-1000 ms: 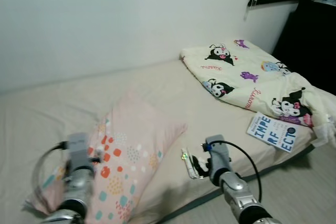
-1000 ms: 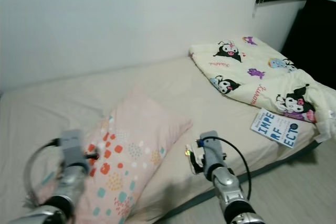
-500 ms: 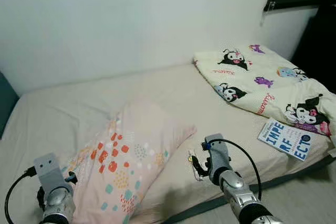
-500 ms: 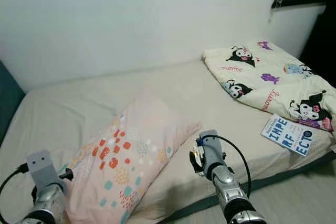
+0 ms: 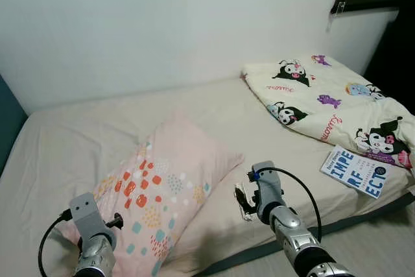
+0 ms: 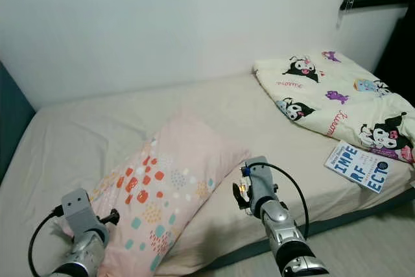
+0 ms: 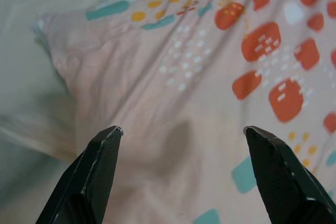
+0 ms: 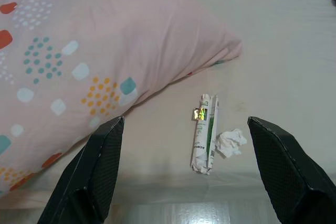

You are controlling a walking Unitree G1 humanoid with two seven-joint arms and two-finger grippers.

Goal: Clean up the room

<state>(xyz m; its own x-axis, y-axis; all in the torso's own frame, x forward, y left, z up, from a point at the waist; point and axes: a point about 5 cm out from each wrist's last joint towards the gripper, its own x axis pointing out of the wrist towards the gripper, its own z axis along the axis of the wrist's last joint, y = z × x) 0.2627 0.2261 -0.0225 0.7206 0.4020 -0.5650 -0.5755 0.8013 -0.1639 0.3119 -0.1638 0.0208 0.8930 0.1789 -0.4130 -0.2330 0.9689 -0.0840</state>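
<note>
So we're looking down at a low bed [image 5: 194,105] with a smooth beige fitted sheet, flat and a bit wrinkled, and everything else sits on it. Biggest thing on the bed is the cream quilt [image 5: 324,98], puffy and folded over at the far right end, printed with black-and-white cartoon characters plus a few purple and blue ones. Next is the pillow [image 5: 165,189], a soft pink rectangle lying diagonally on the near half of the bed, with rounded square blotches in orange, teal, yellow and white and some dotted patches; the fabric looks lightly creased up close. Near the quilt's front edge, at the bed's near right edge, lies a flat book [image 5: 356,172] with a white and blue cover and big block letters. Our left gripper [image 7: 181,169] hangs right over the pillow's near corner with both matte black fingers spread wide, holding nothing. Our right gripper [image 8: 186,169] is over the bed's front edge just past the pillow's right corner, fingers also spread apart and empty. Smallest stuff: just beside that pillow corner there's a rolled-up wrapper [image 8: 203,133], a crinkly white tube with green print and a shiny gold spot, and touching or nearly touching it a tiny crumpled wad of white tissue [image 8: 231,141].
</note>
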